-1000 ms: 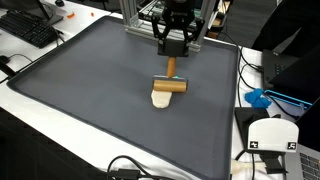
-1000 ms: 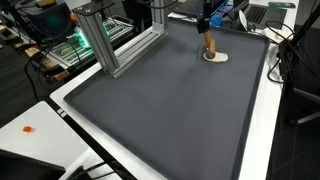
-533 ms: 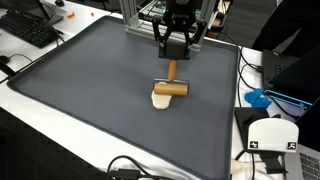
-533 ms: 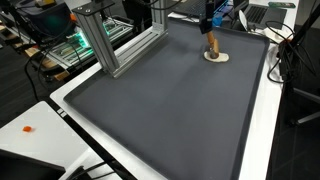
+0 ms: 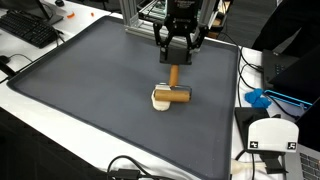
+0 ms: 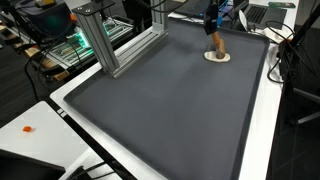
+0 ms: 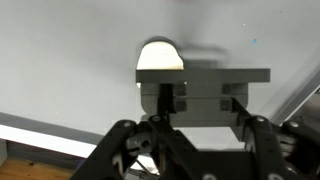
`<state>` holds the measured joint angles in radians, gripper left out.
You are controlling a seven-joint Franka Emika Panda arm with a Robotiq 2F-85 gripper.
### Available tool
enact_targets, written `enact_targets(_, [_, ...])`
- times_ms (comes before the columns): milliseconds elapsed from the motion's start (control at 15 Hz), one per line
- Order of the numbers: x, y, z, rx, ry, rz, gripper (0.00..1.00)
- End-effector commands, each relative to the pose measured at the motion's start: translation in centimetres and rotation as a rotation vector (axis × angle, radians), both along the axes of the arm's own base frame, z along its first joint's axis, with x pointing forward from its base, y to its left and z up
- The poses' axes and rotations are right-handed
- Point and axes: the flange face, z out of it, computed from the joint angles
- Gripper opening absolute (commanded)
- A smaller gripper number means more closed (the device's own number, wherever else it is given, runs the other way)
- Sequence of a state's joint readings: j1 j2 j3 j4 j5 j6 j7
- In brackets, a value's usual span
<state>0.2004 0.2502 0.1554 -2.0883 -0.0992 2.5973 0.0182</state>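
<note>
A wooden T-shaped tool (image 5: 173, 90), with a thin handle and a cylinder head, hangs from my gripper (image 5: 174, 58). The gripper is shut on the top of the handle. The head rests on a flat cream disc (image 5: 158, 100) lying on the dark grey mat (image 5: 90, 90). In both exterior views the tool (image 6: 216, 44) stands over the disc (image 6: 217, 58) on the mat, below the gripper (image 6: 213, 24). In the wrist view my gripper's fingertips form a dark bar (image 7: 205, 78), with the disc (image 7: 160, 55) showing beyond it.
An aluminium frame (image 6: 100, 40) stands at the mat's edge. A keyboard (image 5: 28, 28) lies beyond one corner. A white device (image 5: 270, 135) and a blue object (image 5: 262, 98) sit on the white table beside the mat. Cables (image 5: 130, 168) run along the near edge.
The tool's head has slid a little across the disc toward the near side of the mat, and the handle keeps about the same tilt. The gripper stays shut on it.
</note>
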Motion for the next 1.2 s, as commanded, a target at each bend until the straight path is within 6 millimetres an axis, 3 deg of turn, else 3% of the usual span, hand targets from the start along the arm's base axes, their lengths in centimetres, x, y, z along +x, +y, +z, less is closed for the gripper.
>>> enact_targets(0, [0.3,1.2,-2.3,0.022,0.008,0.002,0.35])
enact_targets(600, [1.4,1.2,-1.8,0.044,-0.027,-0.022,0.35])
enact_targets(1133, [0.8,-0.1,-0.4,0.02,0.014,-0.06,0.35])
